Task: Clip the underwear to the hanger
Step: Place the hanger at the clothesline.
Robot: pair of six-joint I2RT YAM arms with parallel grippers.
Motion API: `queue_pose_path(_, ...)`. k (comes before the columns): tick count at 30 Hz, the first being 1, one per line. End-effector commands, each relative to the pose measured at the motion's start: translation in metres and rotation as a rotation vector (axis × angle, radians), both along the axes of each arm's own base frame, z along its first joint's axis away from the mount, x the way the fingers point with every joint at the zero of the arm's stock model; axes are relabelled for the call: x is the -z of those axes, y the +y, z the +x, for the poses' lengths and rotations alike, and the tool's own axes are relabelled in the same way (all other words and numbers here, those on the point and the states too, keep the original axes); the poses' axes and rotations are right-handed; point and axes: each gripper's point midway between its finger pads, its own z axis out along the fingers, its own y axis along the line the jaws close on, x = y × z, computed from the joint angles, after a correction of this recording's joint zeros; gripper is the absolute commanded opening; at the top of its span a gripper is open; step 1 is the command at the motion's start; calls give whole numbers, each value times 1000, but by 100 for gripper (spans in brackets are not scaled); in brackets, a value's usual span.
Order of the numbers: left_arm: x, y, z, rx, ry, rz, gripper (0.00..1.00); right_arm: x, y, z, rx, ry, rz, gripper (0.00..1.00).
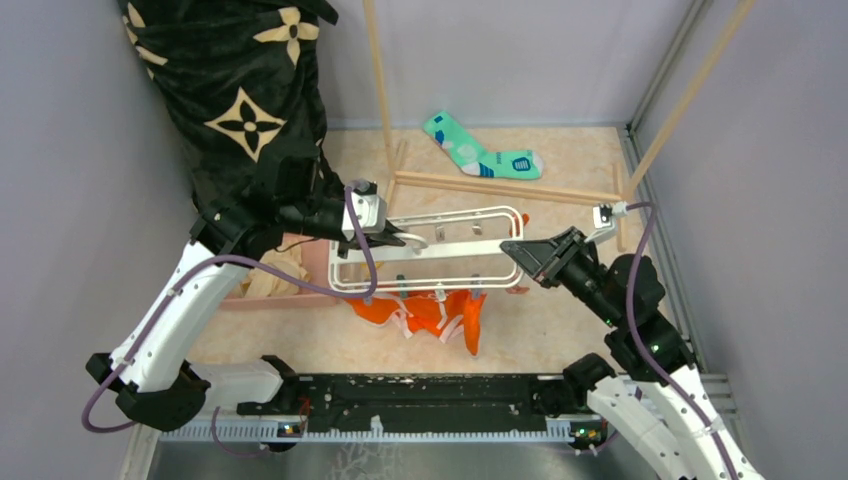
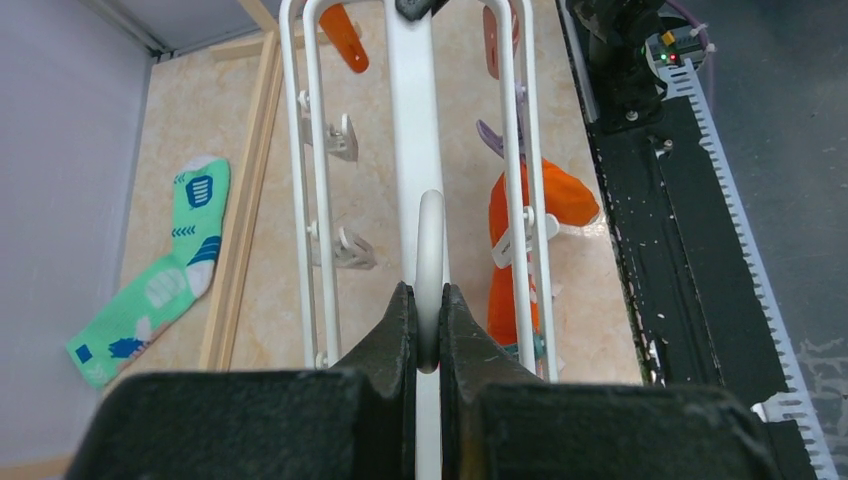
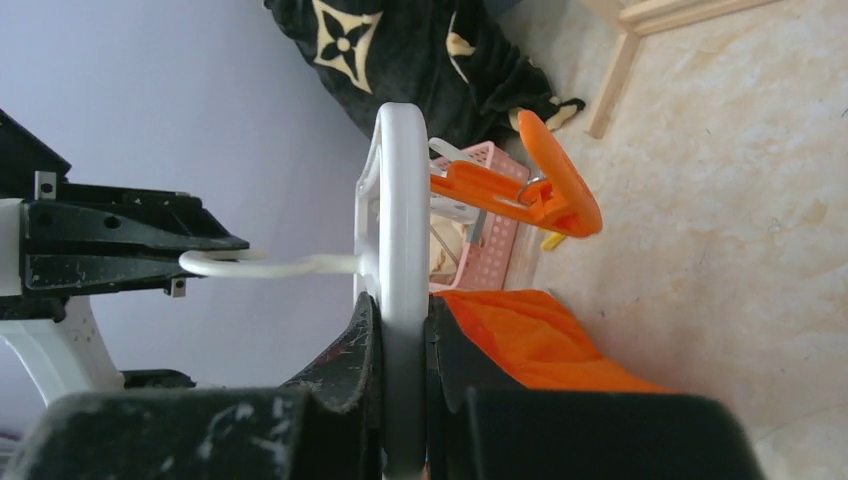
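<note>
beside hanger [image 2: 415, 130], pink basket [image 3: 490, 258] holds cream cloth [image 1: 266, 281]; underwear [image 1: 425, 311] dangles below.

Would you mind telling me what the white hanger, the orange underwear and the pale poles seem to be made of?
The hanger looks like moulded plastic: smooth, glossy white, with rounded rails. The underwear seems a soft fabric, matte orange, hanging in limp folds. The poles appear to be bare pale wood, probably unfinished; grain is too small to confirm.

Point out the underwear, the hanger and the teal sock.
underwear [image 1: 432, 310]: top view, middle of the hanging orange fabric.
hanger [image 2: 415, 120]: left wrist view, white central bar.
teal sock [image 1: 478, 154]: top view, middle of its foot.
</note>
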Motion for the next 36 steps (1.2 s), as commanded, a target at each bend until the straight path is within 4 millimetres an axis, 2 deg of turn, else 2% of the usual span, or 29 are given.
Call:
queue_pose_path(1, -41, -12, 6, 20, -115, -135, 0, -21, 1, -6, -25, -102, 34, 0)
queue_pose_path(5, -53, -15, 26, -90, -138, -213, 7, -32, -13, -3, 69, -132, 130, 0)
queue_pose_path(8, -61, -17, 33, -141, -151, -285, 34, -41, -24, 0, 137, -162, 237, 0)
queue_pose_path(11, -76, -18, 35, -156, -180, -367, 73, -49, -29, 3, 163, -160, 365, 0)
queue_pose_path(12, -78, -18, 35, -157, -181, -380, 90, -50, -30, 4, 170, -159, 394, 0)
queue_pose_path(13, -80, -19, 36, -161, -182, -388, 98, -52, -31, 6, 177, -166, 413, 0)
queue_pose_path(17, -87, -18, 48, -224, -173, -412, 100, -62, -43, 12, 245, -198, 450, 0)
queue_pose_path(21, -91, -14, 64, -335, -146, -454, 100, -77, -71, 21, 392, -253, 537, 0)
queue_pose_path(26, -91, -13, 69, -368, -110, -467, 100, -93, -108, 32, 582, -290, 687, 0)
queue_pose_path(30, -89, -14, 74, -397, -85, -470, 100, -117, -135, 29, 694, -395, 770, 0)
queue_pose_path(36, -77, -15, 84, -445, -30, -445, 100, -137, -168, 28, 834, -495, 962, 0)
